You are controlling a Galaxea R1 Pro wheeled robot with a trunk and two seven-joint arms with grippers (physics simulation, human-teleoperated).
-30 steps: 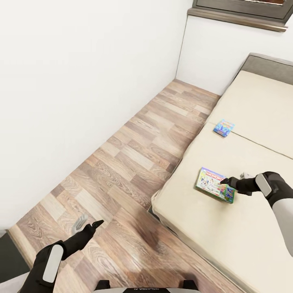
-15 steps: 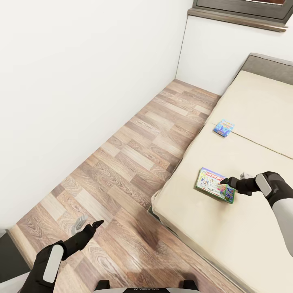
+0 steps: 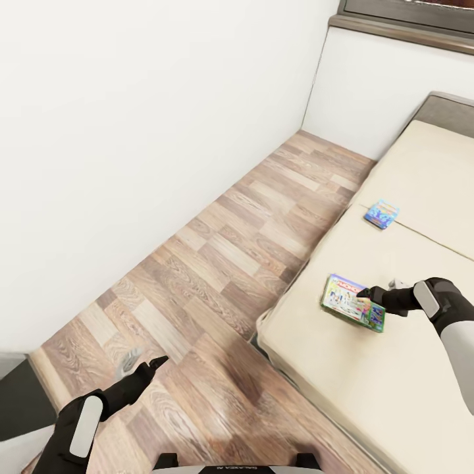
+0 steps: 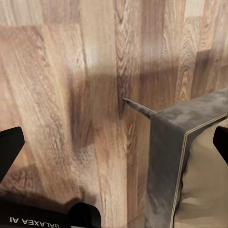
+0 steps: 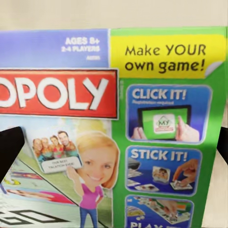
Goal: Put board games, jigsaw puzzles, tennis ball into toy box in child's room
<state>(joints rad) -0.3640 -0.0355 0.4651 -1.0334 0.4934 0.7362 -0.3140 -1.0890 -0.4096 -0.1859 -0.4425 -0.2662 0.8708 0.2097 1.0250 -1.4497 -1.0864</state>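
Two board games lie on the beige bed (image 3: 408,368). The green-edged one (image 3: 349,303) sits near the mattress's front edge, and the small blue one (image 3: 382,214) lies farther back. My right gripper (image 3: 370,294) is open, with its fingertips at the green-edged game's right end. In the right wrist view that game's printed lid (image 5: 118,118) spans the space between the spread fingers (image 5: 10,147). My left gripper (image 3: 141,370) hangs open over the wood floor (image 3: 217,263), beside the bed's corner (image 4: 190,156). The table, toy box, jigsaw puzzles and tennis ball are out of view.
A white wall (image 3: 131,131) runs along the left of the floor strip. The room's corner and a dark window sill (image 3: 401,29) lie beyond the bed's far end. The bed's grey frame edge (image 3: 266,342) borders the floor.
The camera has swung, so floor and bed have slid right in the picture. The green-edged game has stayed at the right fingertips and looks slightly turned. The left arm is unchanged.
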